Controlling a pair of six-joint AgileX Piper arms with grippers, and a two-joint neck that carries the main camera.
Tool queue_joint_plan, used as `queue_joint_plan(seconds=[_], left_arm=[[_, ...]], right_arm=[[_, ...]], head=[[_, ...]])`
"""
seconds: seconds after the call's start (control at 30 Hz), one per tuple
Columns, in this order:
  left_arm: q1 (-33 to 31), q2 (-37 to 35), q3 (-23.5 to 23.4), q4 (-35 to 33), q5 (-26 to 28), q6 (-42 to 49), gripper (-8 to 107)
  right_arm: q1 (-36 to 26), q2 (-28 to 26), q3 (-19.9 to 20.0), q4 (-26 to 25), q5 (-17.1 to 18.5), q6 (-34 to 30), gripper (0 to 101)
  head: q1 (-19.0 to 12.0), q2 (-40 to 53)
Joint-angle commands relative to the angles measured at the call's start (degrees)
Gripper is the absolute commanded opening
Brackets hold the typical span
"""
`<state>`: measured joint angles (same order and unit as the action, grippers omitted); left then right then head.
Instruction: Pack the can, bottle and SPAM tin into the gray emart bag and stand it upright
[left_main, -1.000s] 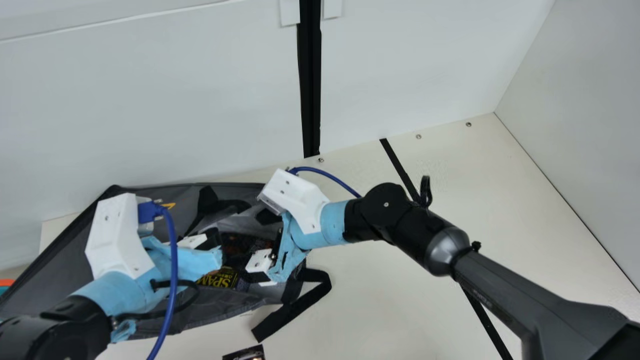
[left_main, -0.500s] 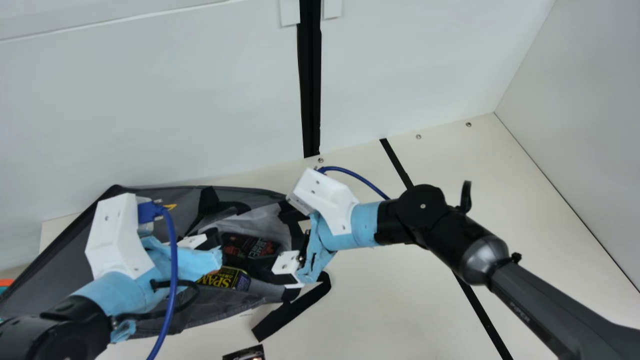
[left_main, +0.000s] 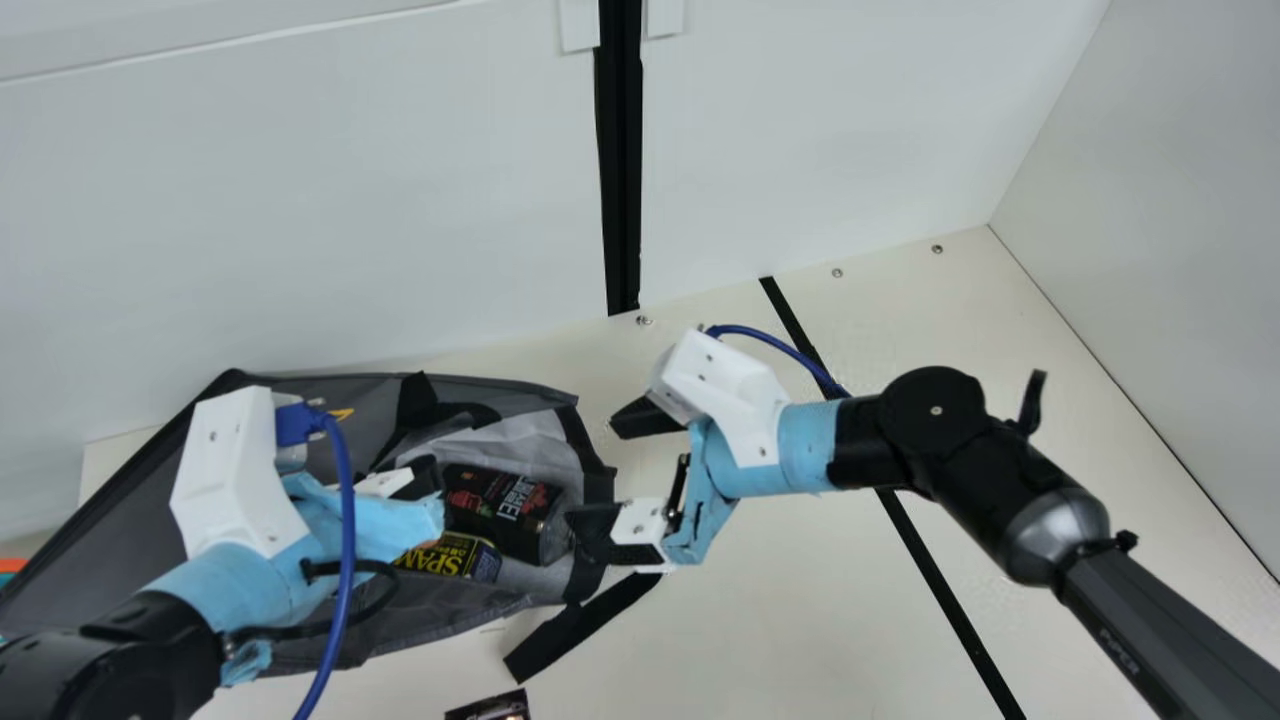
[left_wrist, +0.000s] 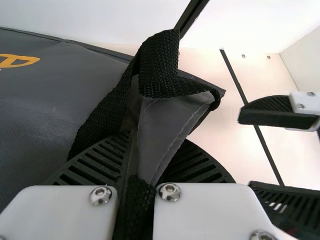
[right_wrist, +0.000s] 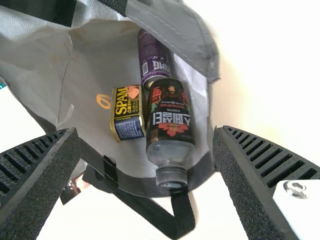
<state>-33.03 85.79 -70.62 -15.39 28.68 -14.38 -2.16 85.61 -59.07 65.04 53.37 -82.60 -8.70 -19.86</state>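
The gray bag (left_main: 440, 622) lies on its side, its mouth toward the right. Over it my left gripper (left_main: 430, 485) holds the rim; in the left wrist view, the left gripper (left_wrist: 132, 165) is shut on the bag's edge and black strap (left_wrist: 102, 115). Just outside the mouth is my right gripper (left_main: 608, 470), fingers spread and empty. Seen between the fingers of the right gripper (right_wrist: 145, 134), the bottle (right_wrist: 170, 112) lies inside with its cap at the mouth, the SPAM tin (right_wrist: 128, 112) beside it and the purple can (right_wrist: 152, 57) deeper in.
A small dark package (left_main: 490, 708) lies at the main view's bottom edge, in front of the bag. A loose black strap (left_main: 580, 625) trails from the mouth. An orange and teal item (left_main: 12, 568) shows at the far left. White walls stand behind and at the right.
My right gripper has moved right, from over the bag's mouth to just outside it, uncovering the bottle and more of the SPAM tin. My left arm has kept still.
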Motion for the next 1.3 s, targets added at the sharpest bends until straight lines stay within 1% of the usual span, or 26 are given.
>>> queue_joint_plan(seconds=[0.0,0.33,0.67,0.97,1.27], left_arm=[[0.00,0.00,0.00,0.00,0.00,0.00,-8],[0.00,0.00,0.00,0.00,0.00,0.00,-8],[0.00,0.00,0.00,0.00,0.00,0.00,-8],[0.00,0.00,0.00,0.00,0.00,0.00,-8],[0.00,0.00,0.00,0.00,0.00,0.00,-8]], right_arm=[[-1.45,-0.47,0.24,-0.20,1.01,-0.19,95],[-8.23,-3.13,0.46,-1.63,5.11,-0.75,95],[-14.36,-5.23,-0.28,-4.02,6.82,-0.14,95],[-19.26,-7.19,-0.80,-6.20,6.56,1.23,95],[-23.35,-10.94,0.74,-9.09,3.65,4.14,95]], head=[[-1.30,-0.14],[-1.30,-0.14],[-1.30,-0.14],[-1.30,-0.14],[-1.30,-0.14]])
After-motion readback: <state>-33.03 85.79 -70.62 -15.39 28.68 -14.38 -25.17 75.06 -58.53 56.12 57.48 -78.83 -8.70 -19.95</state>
